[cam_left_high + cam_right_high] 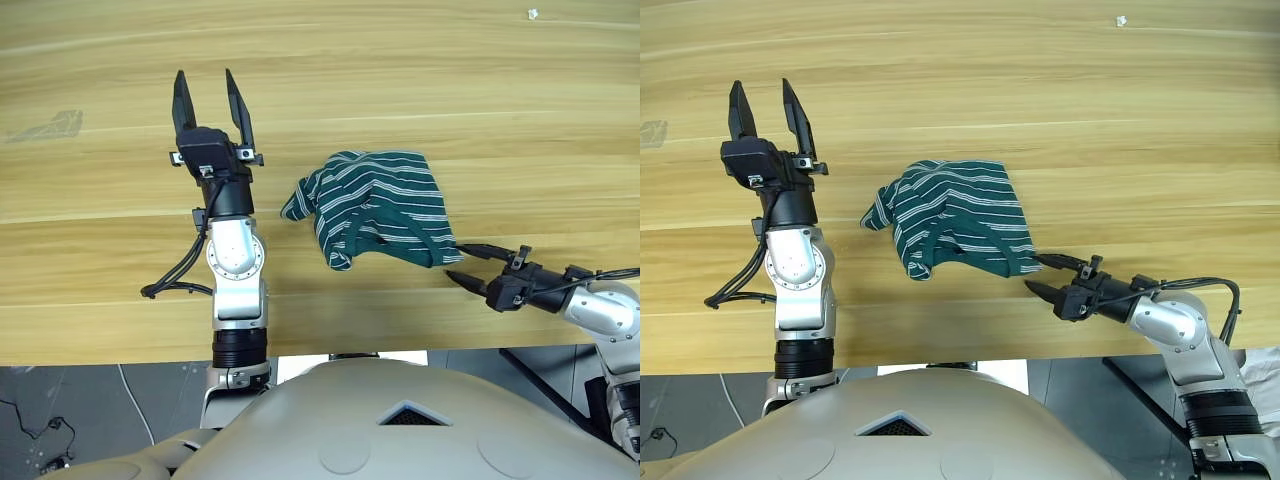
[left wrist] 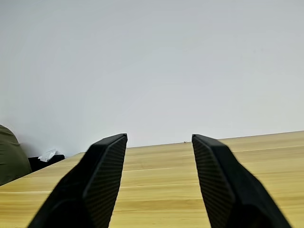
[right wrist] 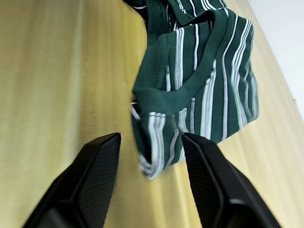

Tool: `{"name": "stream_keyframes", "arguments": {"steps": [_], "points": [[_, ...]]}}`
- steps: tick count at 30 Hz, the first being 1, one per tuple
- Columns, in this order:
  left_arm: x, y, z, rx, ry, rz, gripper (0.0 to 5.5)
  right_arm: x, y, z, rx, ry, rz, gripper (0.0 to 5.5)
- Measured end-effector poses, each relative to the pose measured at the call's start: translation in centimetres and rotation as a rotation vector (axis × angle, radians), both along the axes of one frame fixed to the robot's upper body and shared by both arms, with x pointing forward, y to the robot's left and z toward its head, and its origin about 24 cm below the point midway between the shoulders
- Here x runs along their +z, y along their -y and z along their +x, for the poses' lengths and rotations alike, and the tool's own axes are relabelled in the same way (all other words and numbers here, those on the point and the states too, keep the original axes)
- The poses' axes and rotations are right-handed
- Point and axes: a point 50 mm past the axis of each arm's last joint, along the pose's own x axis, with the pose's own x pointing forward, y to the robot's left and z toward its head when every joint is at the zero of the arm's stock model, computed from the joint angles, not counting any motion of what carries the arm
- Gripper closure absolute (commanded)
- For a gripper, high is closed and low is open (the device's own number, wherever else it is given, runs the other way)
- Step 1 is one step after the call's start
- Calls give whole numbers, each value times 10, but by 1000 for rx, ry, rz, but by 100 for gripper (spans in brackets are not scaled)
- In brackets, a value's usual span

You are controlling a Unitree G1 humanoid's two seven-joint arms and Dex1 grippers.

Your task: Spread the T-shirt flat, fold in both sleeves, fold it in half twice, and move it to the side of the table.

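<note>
- Pale wooden tabletop (image 1: 400, 60) runs right across the head views. The green, white-striped T-shirt (image 1: 375, 205) lies near its front edge, a little toward the robot's right. It is bunched in a heap, with one loose end poking out toward the left arm.
- In those same views the left gripper (image 1: 205, 78) hangs over bare wood, well apart from the shirt. Its fingers point away from the robot, spread wide and holding nothing.
- The right gripper (image 1: 455, 260) sits low at the heap's near right corner, open and empty, its tips just beside the cloth. Whether the upper tip touches fabric, I cannot tell.
- From the left wrist, two dark fingers (image 2: 102, 175) stand far apart, with wood and a plain white wall (image 2: 152, 61) between them.
- From the right wrist, the fingers (image 3: 95, 185) gape, and a folded corner of the shirt lies just ahead of the gap. The neckline shows among the folds, and no cloth is pinched.
- By my reckoning, no step is done yet, since the shirt is not even spread flat. Flattening, both sleeve folds, the two halvings and the move to the side are all left. The right gripper looks placed for a first hold.
</note>
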Motion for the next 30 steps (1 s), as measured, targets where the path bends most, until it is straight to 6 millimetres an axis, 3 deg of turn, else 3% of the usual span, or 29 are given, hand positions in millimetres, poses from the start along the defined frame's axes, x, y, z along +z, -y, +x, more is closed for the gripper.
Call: {"name": "stream_keyframes", "arguments": {"steps": [3, 6, 17, 25, 28, 30], "points": [[0, 0, 0, -2, 0, 0, 295, -4, -7, -1, 1, -5, 33, 310], [0, 1, 0, -3, -1, 0, 295, -5, -12, 0, 7, 1, 54, 351], [-1, 1, 1, -3, -7, 0, 295, -13, -14, 8, -30, -4, 79, 548], [-5, 1, 3, -8, -21, 4, 295, -14, -17, 10, -22, -5, 76, 548], [-6, 2, 3, -30, -21, 18, 295, -6, -20, 22, -6, 46, 82, 548], [-5, 5, 3, -76, -25, 43, 295, 11, -27, 38, 19, 126, 125, 548]]}}
